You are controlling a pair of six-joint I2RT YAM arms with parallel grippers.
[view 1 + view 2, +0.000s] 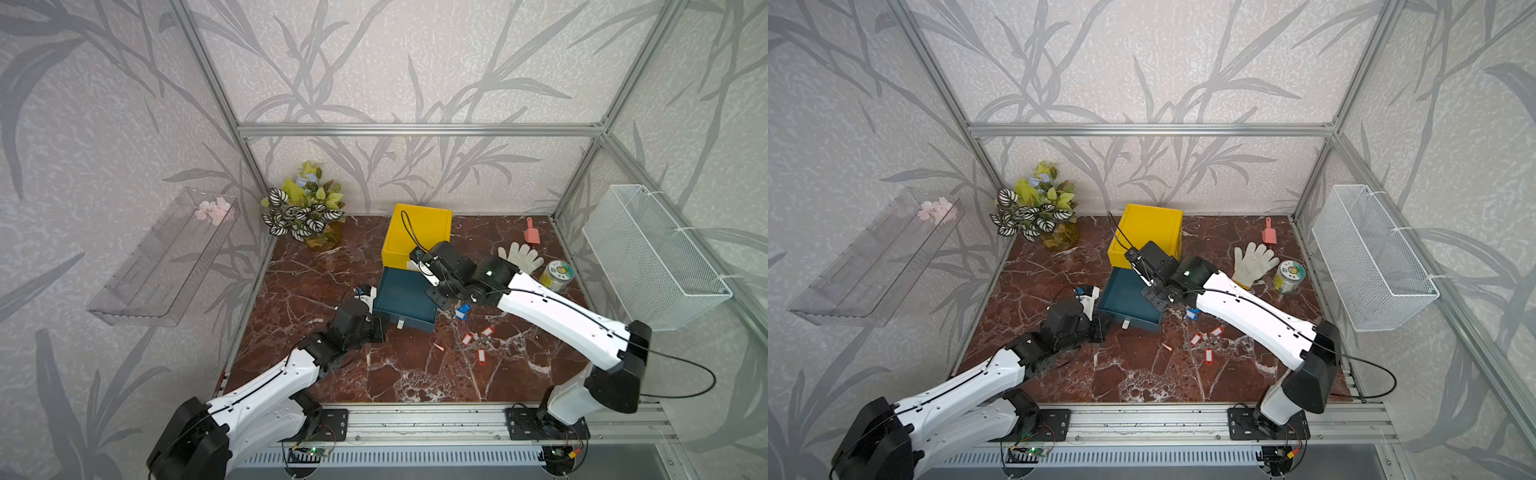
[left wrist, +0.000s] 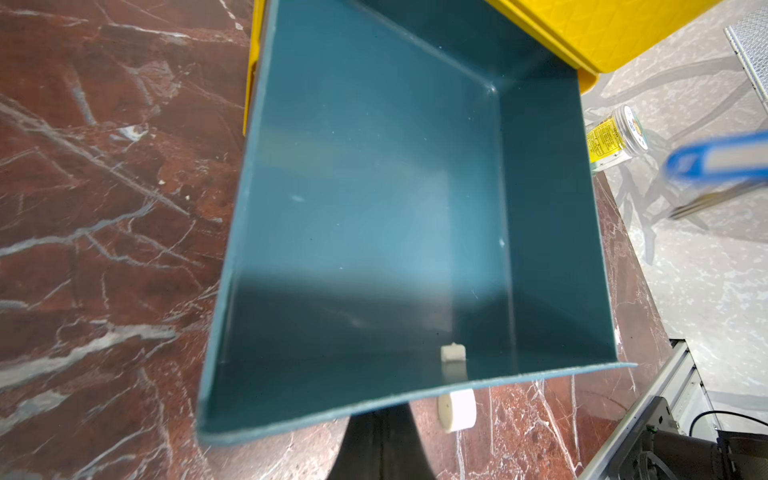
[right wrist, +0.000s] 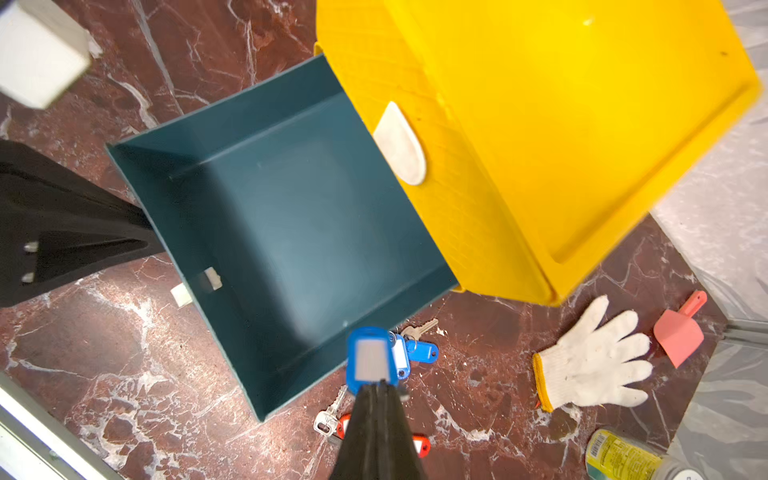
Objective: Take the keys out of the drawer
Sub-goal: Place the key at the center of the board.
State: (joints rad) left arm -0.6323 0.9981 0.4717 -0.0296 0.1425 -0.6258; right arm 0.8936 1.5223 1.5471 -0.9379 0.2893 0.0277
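One blue-tagged key (image 3: 370, 357) is clamped by its tag between the closed tips of the right gripper (image 3: 376, 383). It hangs raised just outside the side wall of the drawer (image 3: 291, 224). More blue-tagged keys (image 3: 419, 351) lie on the table (image 1: 332, 365) just beside that wall, and red-tagged keys (image 1: 467, 339) lie near them, further from the drawer. The drawer floor is bare.

The left gripper (image 3: 151, 245) is closed, its tip against the drawer front beside the white knob (image 2: 456, 409). Whether it pinches the wall cannot be told.

Judgement: removal appears to be at its last carry. The next move calls for lowering the key clear of the wall and releasing it by the others.

Only the wrist views show the held tag. In both top views the right arm covers it, yet only the top views show the red group in full.
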